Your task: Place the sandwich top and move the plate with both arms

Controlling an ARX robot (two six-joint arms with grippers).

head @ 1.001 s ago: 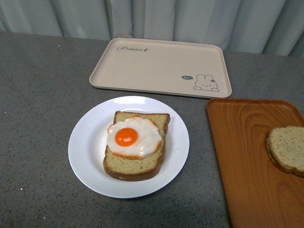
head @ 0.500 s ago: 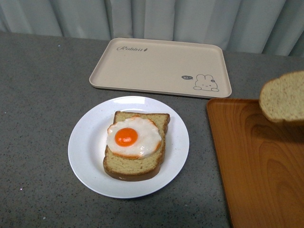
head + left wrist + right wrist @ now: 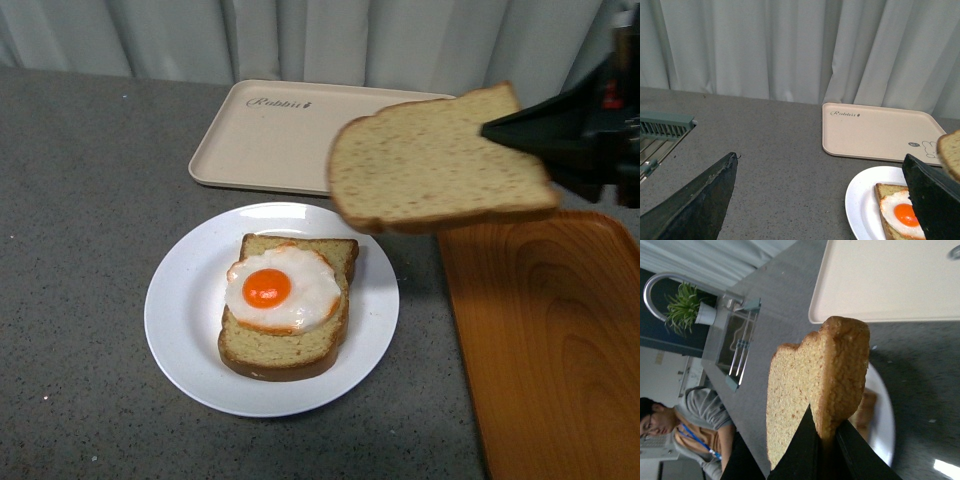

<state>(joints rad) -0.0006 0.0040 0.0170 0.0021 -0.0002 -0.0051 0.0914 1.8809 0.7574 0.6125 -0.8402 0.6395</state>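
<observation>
In the front view the sandwich top (image 3: 435,160), a wide tan speckled slice, hangs in the air above the plate's right rear edge. My right gripper (image 3: 490,128) is shut on its right edge. In the right wrist view the black jaws (image 3: 824,422) pinch the crust of the slice (image 3: 810,385). The white plate (image 3: 180,340) holds a darker bread slice with a fried egg (image 3: 283,290) on it. My left gripper (image 3: 820,165) is open over bare counter left of the plate (image 3: 860,200), holding nothing; it does not show in the front view.
A beige rabbit-print tray (image 3: 280,130) lies behind the plate. An orange wood-grain tray (image 3: 550,340) lies bare at the right. A sink rack (image 3: 660,127) sits far left, with a tap (image 3: 670,282) and a potted plant (image 3: 685,307). A person (image 3: 670,425) sits beyond the counter.
The sandwich top has left the orange tray, risen, and travelled left toward the plate. My right gripper has come into the front view with it.
</observation>
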